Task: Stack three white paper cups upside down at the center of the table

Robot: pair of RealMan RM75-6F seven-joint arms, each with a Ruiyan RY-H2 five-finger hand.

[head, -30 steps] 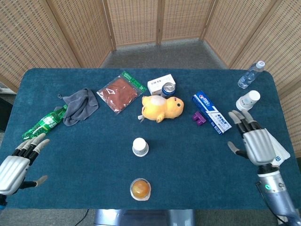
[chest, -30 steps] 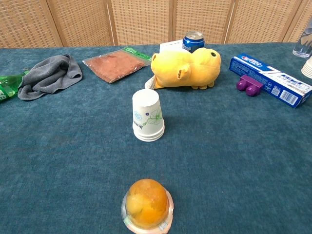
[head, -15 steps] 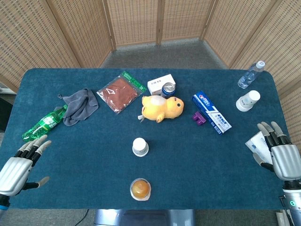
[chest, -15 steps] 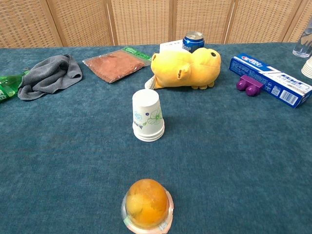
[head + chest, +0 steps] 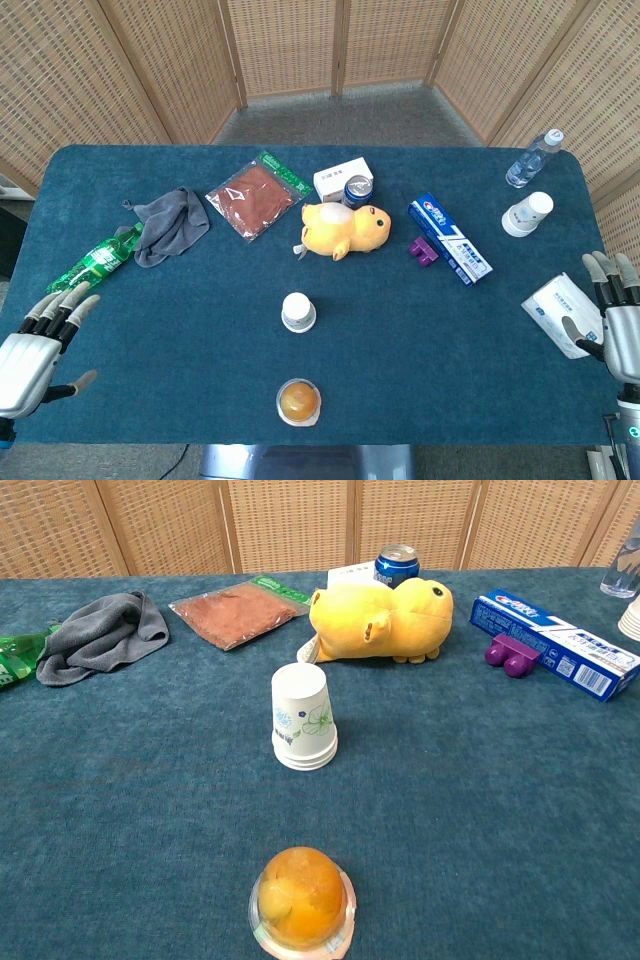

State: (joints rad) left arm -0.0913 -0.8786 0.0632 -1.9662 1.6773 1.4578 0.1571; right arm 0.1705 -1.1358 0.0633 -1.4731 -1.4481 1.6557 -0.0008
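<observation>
A stack of white paper cups [image 5: 298,312] [image 5: 302,718] stands upside down at the middle of the blue table; several rims show at its base in the chest view. More upside-down white cups [image 5: 527,213] [image 5: 631,619] stand at the far right, near the water bottle. My left hand [image 5: 32,343] hovers open at the table's front left corner, holding nothing. My right hand [image 5: 617,320] is open at the right edge, next to a tissue pack, well away from both cup stacks. Neither hand shows in the chest view.
A jelly cup [image 5: 299,401] sits in front of the centre stack. Behind it lie a yellow plush toy [image 5: 344,229], a can [image 5: 357,189], a white box [image 5: 342,178], a brown pouch [image 5: 256,196], a grey cloth [image 5: 170,225], a toothpaste box [image 5: 449,238] and a purple block [image 5: 422,249]. A tissue pack [image 5: 558,313] lies far right.
My right hand has drawn back from beside the right-hand cups to the table's right edge, uncovering the tissue pack. The left hand has barely shifted. The centre stack is unchanged.
</observation>
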